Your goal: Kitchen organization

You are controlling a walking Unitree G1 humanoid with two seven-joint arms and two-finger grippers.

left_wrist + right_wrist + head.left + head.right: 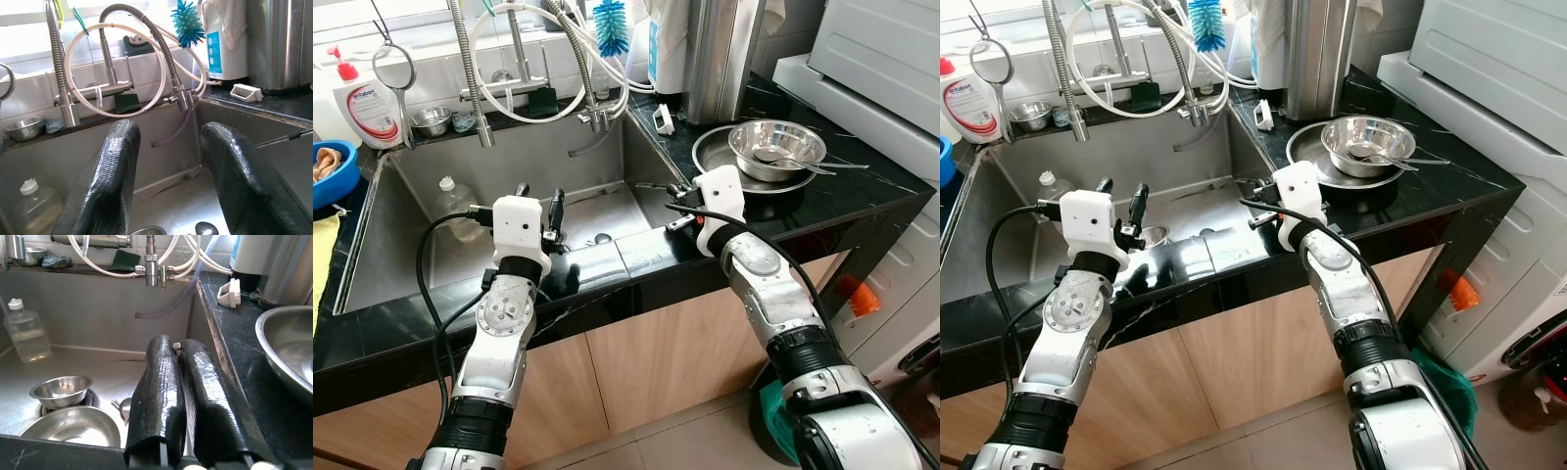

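At the stainless-steel kitchen sink (401, 245) set in black stone counter (862, 181), my left gripper (538, 201) hovers spread apart, my right gripper (668, 201) pressed closed on a thin metal utensil.

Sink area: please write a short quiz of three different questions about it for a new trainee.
1. True or false: the left end effector has its fingers spread apart.
2. Where does the clear plastic bottle stand? A) inside the sink B) on the right counter C) on the floor
3. Fill in: the steel bowl on the right counter holds a ____.

Key: 1 true. 2 A. 3 spoon.
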